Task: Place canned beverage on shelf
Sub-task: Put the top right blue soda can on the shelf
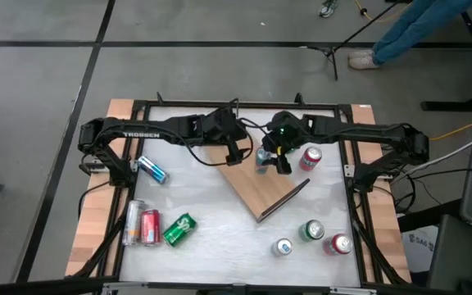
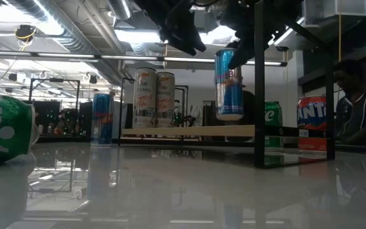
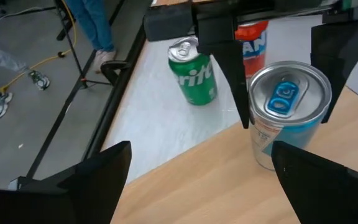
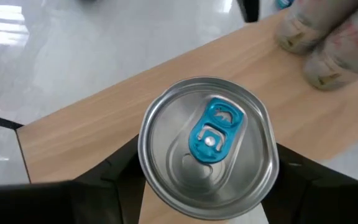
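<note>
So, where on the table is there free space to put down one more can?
The table's middle front, between the green can and the silver-topped can, is bare. So is the shelf's near half. It is crowded around the right gripper, shut on the blue can.

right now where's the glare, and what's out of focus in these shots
Low view: bright ceiling lights behind leave the arms dark, and the glossy table mirrors lights and cans. Right wrist view: the blue-tabbed can is sharp, while two cans farther along the shelf are blurred. Left wrist view: its fingers show as soft dark shapes.
</note>
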### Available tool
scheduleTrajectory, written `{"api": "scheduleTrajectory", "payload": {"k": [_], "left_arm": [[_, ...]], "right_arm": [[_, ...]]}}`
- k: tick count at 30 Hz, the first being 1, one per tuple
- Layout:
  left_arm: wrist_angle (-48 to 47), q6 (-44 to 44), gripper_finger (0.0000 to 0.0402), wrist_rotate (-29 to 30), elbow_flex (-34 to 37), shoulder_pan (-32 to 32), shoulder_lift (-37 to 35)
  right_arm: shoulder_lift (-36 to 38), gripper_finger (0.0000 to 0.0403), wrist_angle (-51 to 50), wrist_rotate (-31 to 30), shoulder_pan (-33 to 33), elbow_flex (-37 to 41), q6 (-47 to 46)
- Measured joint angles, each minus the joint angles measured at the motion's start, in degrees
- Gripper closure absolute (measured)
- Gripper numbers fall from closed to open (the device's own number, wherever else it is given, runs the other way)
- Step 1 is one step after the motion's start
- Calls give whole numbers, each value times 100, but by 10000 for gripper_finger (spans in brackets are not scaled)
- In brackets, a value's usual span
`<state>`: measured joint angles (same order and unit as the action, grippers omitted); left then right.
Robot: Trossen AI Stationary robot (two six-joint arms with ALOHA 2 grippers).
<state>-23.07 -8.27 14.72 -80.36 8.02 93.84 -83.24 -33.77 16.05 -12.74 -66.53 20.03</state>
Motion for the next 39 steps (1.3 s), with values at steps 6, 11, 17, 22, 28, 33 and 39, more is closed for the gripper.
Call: {"api": "scheduleTrajectory", "payload": {"k": [6, 11, 17, 22, 28, 33, 39], "left_arm": [[0, 0, 24, -2, 0, -97, 0], [0, 2, 24, -2, 0, -139, 0], [0, 4, 24, -2, 0, -138, 0], [0, 4, 24, -2, 0, -137, 0], [0, 7, 24, -2, 0, -137, 0], [0, 15, 24, -21, 0, -137, 0], [0, 17, 24, -279, 0, -135, 0]], "right_arm": [[-22, 171, 65, 0, 88, 178, -2], [-26, 171, 114, 0, 78, 240, -9], [-26, 171, 113, 1, 78, 243, -19], [-26, 171, 113, 0, 78, 245, -20], [-28, 161, 111, 0, 75, 248, -20], [-28, 116, 126, 7, 75, 248, -20], [-28, 71, 124, 7, 75, 248, -22]]}}
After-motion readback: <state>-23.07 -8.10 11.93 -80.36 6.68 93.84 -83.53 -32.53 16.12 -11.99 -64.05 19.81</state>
